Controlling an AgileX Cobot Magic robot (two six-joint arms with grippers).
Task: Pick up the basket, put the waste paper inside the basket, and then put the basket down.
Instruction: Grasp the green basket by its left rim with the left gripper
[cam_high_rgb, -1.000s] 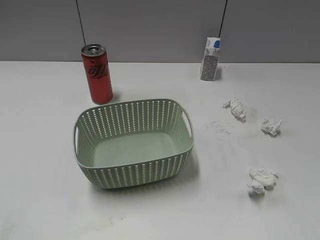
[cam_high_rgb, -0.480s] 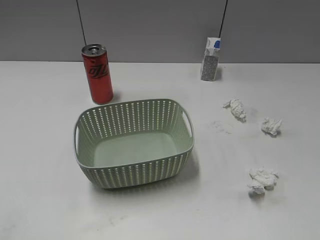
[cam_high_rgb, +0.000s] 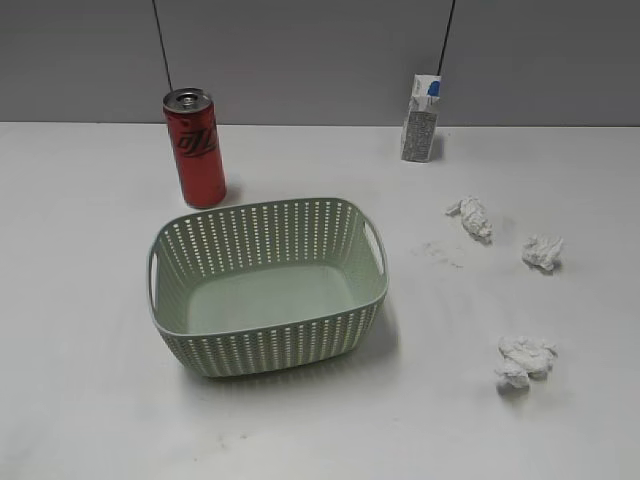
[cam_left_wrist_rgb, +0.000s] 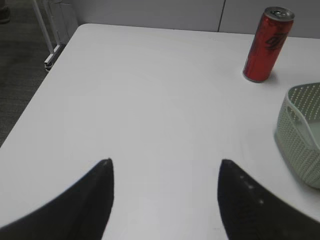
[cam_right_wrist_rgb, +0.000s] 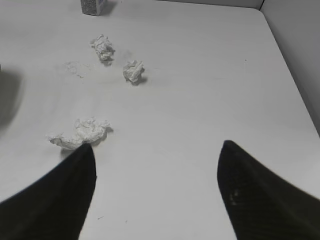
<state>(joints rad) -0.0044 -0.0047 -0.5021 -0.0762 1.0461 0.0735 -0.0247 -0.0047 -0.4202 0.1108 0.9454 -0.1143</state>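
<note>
Basket (cam_high_rgb: 268, 285) sits empty on the table (cam_high_rgb: 90, 400), just in front of the red can (cam_high_rgb: 195, 147). Three waste paper wads (cam_high_rgb: 523, 360) lie right of basket. Left gripper (cam_left_wrist_rgb: 165, 167) and right gripper (cam_right_wrist_rgb: 157, 150) spread wide, holding nothing.

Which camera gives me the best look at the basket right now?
The exterior view: the whole basket shows there, empty, upright on the table, both handle cut-outs visible. The left wrist view catches only one rounded end of it at the right edge. The right wrist view shows no basket that I can make out.
</note>
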